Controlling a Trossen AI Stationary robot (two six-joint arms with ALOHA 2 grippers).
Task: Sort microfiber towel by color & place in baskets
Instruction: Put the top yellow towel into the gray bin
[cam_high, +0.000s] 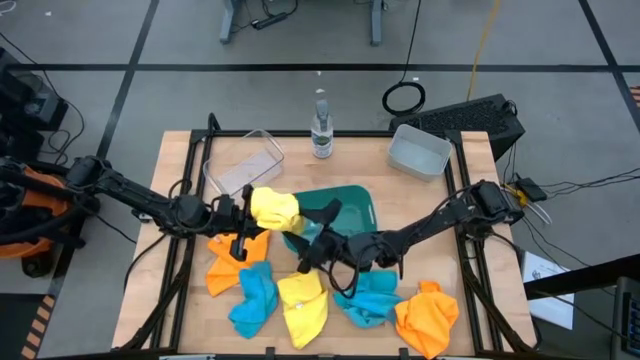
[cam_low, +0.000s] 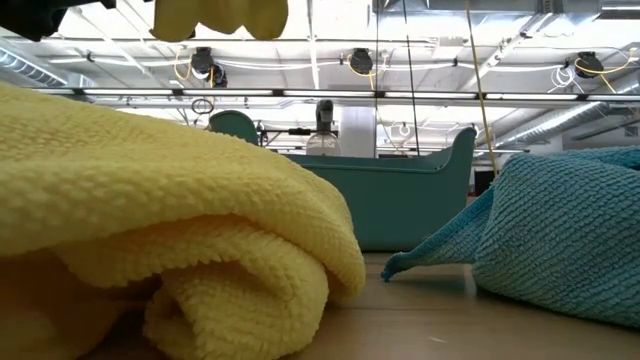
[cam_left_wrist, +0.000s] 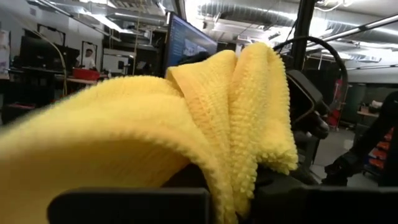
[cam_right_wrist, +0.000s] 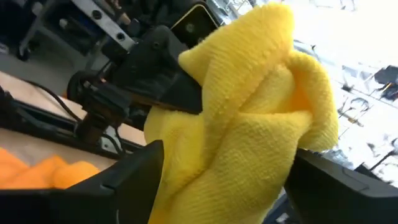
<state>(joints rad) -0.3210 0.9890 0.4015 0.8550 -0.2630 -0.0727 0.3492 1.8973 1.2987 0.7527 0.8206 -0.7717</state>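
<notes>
Towels lie nearest us along the desk's (cam_high: 180, 150) front edge: orange, blue and yellow heaps. Above them, our left fingers (cam_high: 250, 210) are clamped on a yellow towel (cam_high: 275, 208) held off the desk, just beside the teal basket (cam_high: 350, 205). Our right fingers (cam_high: 312, 238) stand apart, flanking that same towel from the other side, so we judge a handover is near. Farther back sit the clear basket (cam_high: 243, 165) and grey basket (cam_high: 418, 150).

A folded yellow microfiber towel (cam_low: 170, 230) lies closest. A teal-blue towel (cam_low: 560, 230) lies beside it. The teal plastic basket (cam_low: 400, 200) stands behind them.
</notes>
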